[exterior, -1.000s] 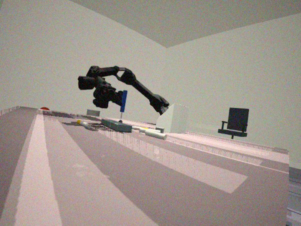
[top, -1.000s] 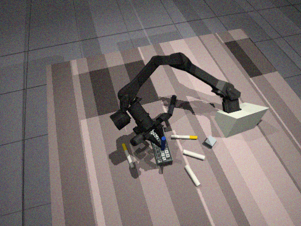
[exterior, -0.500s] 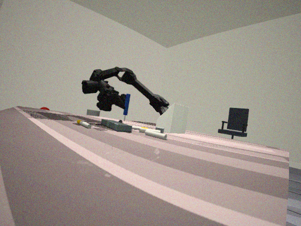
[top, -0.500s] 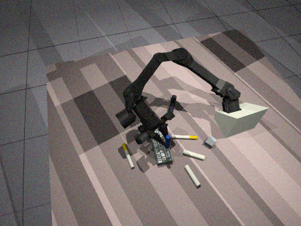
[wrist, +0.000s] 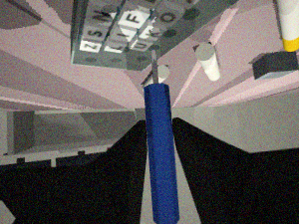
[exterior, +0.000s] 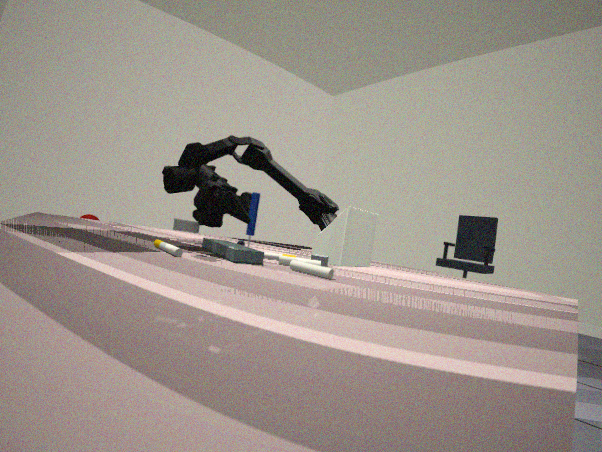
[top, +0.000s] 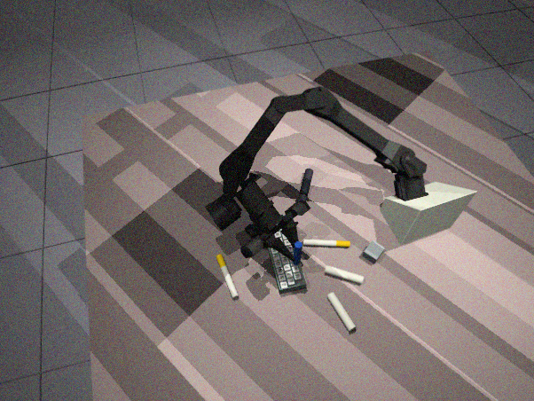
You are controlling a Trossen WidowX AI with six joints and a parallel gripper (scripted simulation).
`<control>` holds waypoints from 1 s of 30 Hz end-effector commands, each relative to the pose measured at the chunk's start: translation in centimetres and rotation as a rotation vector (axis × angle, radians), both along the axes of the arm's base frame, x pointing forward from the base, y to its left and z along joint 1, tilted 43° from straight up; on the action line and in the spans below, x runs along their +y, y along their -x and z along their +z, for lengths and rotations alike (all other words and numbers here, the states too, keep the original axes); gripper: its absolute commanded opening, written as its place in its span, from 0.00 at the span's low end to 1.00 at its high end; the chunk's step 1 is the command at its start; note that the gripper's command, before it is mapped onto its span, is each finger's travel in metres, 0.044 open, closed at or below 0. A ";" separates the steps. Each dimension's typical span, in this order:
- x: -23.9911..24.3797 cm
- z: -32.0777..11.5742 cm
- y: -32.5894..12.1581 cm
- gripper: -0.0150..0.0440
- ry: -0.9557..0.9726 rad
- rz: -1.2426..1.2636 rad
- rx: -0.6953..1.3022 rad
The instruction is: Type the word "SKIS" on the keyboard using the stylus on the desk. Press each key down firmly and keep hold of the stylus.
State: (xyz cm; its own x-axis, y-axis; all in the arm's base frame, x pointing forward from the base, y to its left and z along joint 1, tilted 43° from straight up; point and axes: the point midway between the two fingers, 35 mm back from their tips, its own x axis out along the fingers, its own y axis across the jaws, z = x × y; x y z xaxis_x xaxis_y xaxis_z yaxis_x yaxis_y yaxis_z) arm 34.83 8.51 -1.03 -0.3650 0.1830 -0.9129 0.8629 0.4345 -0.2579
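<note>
A blue stylus with a thin grey tip stands nearly upright. My gripper is shut on its blue body. The dark green keyboard lies on the table below, with letter keys. In the wrist view the tip shows at the keyboard's edge, close to the U and K keys; the S key is further left, beside Z. Whether the tip touches the keyboard cannot be told. The arm hides part of the keyboard in the top view.
White sticks with yellow ends lie left and right of the keyboard. Two plain white sticks, a grey block and a dark cylinder lie nearby. The arm stands on a pale wedge-shaped base.
</note>
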 end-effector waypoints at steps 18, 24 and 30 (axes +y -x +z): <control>-0.8 -0.8 -0.1 0.39 0.001 0.006 -0.002; -1.0 -1.0 -0.2 0.39 0.002 0.006 -0.002; -1.1 -1.2 -0.2 0.39 0.002 0.006 -0.002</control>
State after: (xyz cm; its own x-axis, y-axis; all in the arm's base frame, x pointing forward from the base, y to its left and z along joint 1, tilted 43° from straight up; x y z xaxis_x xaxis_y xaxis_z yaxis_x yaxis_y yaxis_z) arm 35.01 7.53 -2.09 -0.3655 0.1837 -0.9125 0.8631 0.4341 -0.2583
